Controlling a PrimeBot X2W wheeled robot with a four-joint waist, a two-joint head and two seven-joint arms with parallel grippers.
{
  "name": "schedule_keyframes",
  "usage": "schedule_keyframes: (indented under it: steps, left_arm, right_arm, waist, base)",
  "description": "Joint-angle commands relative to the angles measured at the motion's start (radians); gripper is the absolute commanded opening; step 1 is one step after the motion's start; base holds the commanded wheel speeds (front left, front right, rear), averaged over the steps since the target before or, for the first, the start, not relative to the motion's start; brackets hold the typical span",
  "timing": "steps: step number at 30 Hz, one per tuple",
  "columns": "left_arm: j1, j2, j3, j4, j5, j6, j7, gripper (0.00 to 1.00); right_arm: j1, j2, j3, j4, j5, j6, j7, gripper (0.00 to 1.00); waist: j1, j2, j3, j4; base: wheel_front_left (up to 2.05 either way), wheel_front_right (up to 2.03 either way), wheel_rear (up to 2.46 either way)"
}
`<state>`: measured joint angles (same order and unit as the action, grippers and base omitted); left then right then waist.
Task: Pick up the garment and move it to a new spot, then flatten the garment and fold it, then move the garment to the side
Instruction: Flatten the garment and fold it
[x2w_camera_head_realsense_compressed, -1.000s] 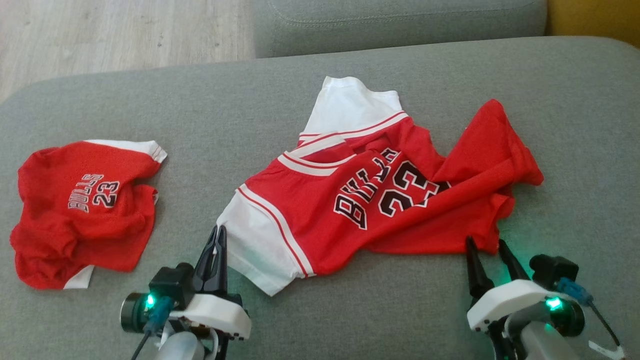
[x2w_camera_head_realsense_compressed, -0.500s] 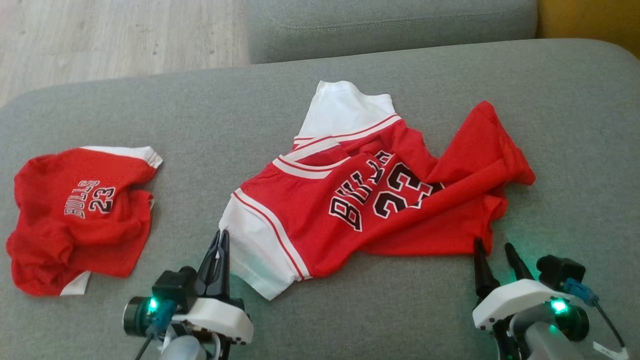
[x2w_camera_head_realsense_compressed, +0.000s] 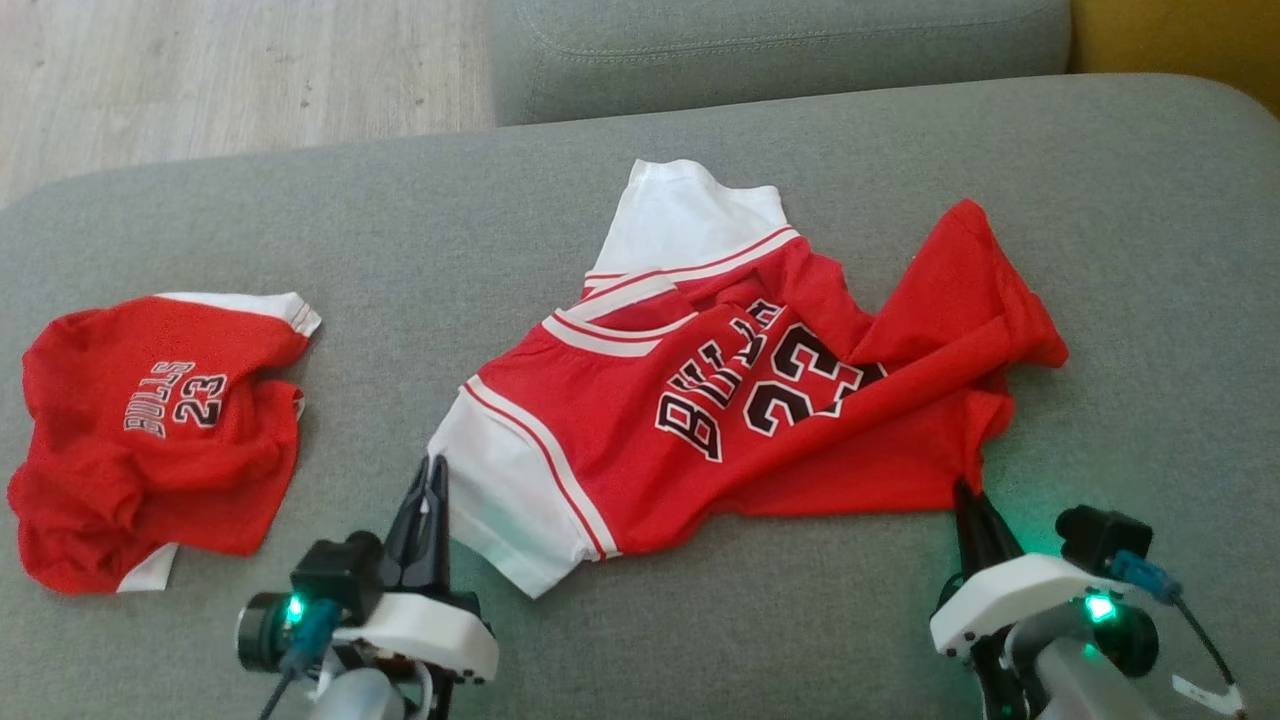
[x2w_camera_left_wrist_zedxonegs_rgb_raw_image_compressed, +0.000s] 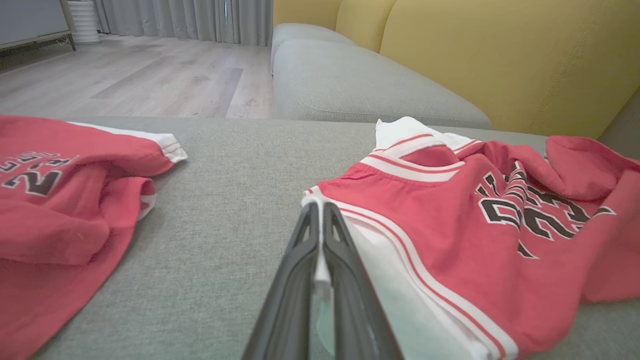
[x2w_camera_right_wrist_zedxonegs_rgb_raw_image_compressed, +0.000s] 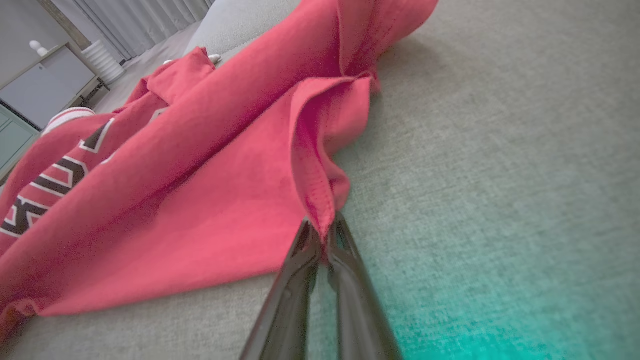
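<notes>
The garment (x2w_camera_head_realsense_compressed: 640, 440) is a red jersey with white sleeves and black "BULLS 23" lettering, lying crumpled in the middle of the grey sofa seat (x2w_camera_head_realsense_compressed: 400, 230). My left gripper (x2w_camera_head_realsense_compressed: 432, 468) is shut on the edge of its near white sleeve; in the left wrist view white cloth shows between the fingers of the left gripper (x2w_camera_left_wrist_zedxonegs_rgb_raw_image_compressed: 318, 210), beside the garment (x2w_camera_left_wrist_zedxonegs_rgb_raw_image_compressed: 450, 215). My right gripper (x2w_camera_head_realsense_compressed: 967, 492) is shut on the red hem corner at the garment's near right. The right wrist view has the right gripper (x2w_camera_right_wrist_zedxonegs_rgb_raw_image_compressed: 325, 226) pinching a fold of the garment (x2w_camera_right_wrist_zedxonegs_rgb_raw_image_compressed: 200, 175).
A second red "BULLS 23" shirt (x2w_camera_head_realsense_compressed: 150, 430) lies bunched at the seat's left, apart from both grippers, and appears as the second shirt (x2w_camera_left_wrist_zedxonegs_rgb_raw_image_compressed: 50, 200) in the left wrist view. Another grey cushion (x2w_camera_head_realsense_compressed: 780, 50) and wooden floor (x2w_camera_head_realsense_compressed: 200, 70) lie beyond. A yellow backrest (x2w_camera_left_wrist_zedxonegs_rgb_raw_image_compressed: 500, 60) rises at the right.
My right gripper has stayed at the hem corner and its jaws have gone from open to shut on it. The left gripper has stayed shut on the sleeve.
</notes>
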<state>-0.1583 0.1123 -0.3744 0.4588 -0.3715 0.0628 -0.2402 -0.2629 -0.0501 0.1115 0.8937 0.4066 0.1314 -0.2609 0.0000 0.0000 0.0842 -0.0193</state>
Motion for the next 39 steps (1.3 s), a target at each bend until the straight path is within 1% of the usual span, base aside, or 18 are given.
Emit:
schedule_keyframes:
  steps: [1, 5, 8, 12, 17, 23, 27, 28, 32, 35, 39]
  left_arm:
    - [-0.031, 0.018, 0.045, -0.037, -0.006, 0.011, -0.013, 0.0]
    - [-0.039, 0.022, 0.064, -0.067, -0.018, 0.009, -0.016, 0.0]
    - [-0.058, 0.038, 0.072, -0.106, -0.006, 0.011, -0.018, 0.0]
    - [-0.09, 0.038, 0.105, -0.171, -0.038, 0.003, -0.019, 0.0]
    - [-0.163, 0.031, 0.15, -0.266, -0.105, -0.014, 0.004, 0.0]
    - [-0.288, 0.002, 0.218, -0.399, -0.218, -0.017, 0.047, 0.0]
    - [-0.376, -0.007, 0.248, -0.499, -0.258, -0.004, 0.065, 0.0]
    - [-0.376, -0.007, 0.248, -0.499, -0.258, -0.004, 0.065, 0.0]
    - [-0.442, -0.011, 0.279, -0.599, -0.282, 0.022, 0.081, 0.0]
    - [-0.468, -0.006, 0.299, -0.673, -0.294, 0.044, 0.102, 0.0]
    - [-0.467, 0.004, 0.306, -0.779, -0.298, 0.074, 0.148, 0.0]
  right_arm:
    - [-0.03, 0.0, 0.015, -0.027, -0.001, -0.001, -0.001, 0.0]
    - [-0.037, 0.0, -0.004, -0.101, -0.008, -0.001, -0.001, 0.0]
    - [-0.043, 0.0, -0.019, -0.168, -0.014, -0.001, -0.001, 0.0]
    - [-0.059, 0.0, -0.035, -0.276, -0.029, -0.001, 0.022, 0.0]
    - [-0.097, 0.0, -0.078, -0.468, -0.073, -0.001, 0.113, 0.0]
    - [-0.184, 0.0, -0.11, -0.713, -0.081, -0.001, 0.256, 0.0]
    - [-0.26, -0.008, -0.106, -0.827, -0.086, -0.001, 0.34, 0.0]
    - [-0.26, -0.008, -0.106, -0.827, -0.086, -0.001, 0.34, 0.0]
    - [-0.305, -0.029, -0.094, -0.911, -0.075, -0.001, 0.405, 0.0]
    - [-0.307, -0.038, -0.085, -0.978, -0.064, -0.001, 0.447, 0.0]
    - [-0.265, -0.034, -0.089, -1.08, -0.048, -0.001, 0.509, 0.0]
  waist:
    - [0.0, 0.0, -0.002, -0.001]
    - [0.0, 0.0, -0.009, -0.005]
    - [0.0, 0.0, -0.016, -0.009]
    - [0.0, 0.0, -0.033, -0.012]
    - [0.0, 0.0, -0.057, -0.016]
    - [0.0, 0.0, -0.089, -0.029]
    - [0.0, 0.0, -0.103, -0.036]
    - [0.0, 0.0, -0.103, -0.036]
    - [0.0, 0.0, -0.121, -0.034]
    - [0.0, 0.0, -0.134, -0.03]
    - [0.0, 0.0, -0.149, -0.023]
  base:
    - [0.0, 0.0, 0.0]
    - [0.0, 0.0, 0.0]
    - [0.0, 0.0, 0.0]
    - [0.0, 0.0, 0.0]
    - [0.0, 0.0, 0.0]
    - [0.0, 0.0, 0.0]
    - [0.0, 0.0, 0.0]
    - [0.0, 0.0, 0.0]
    - [0.0, 0.0, 0.0]
    - [0.0, 0.0, 0.0]
    - [0.0, 0.0, 0.0]
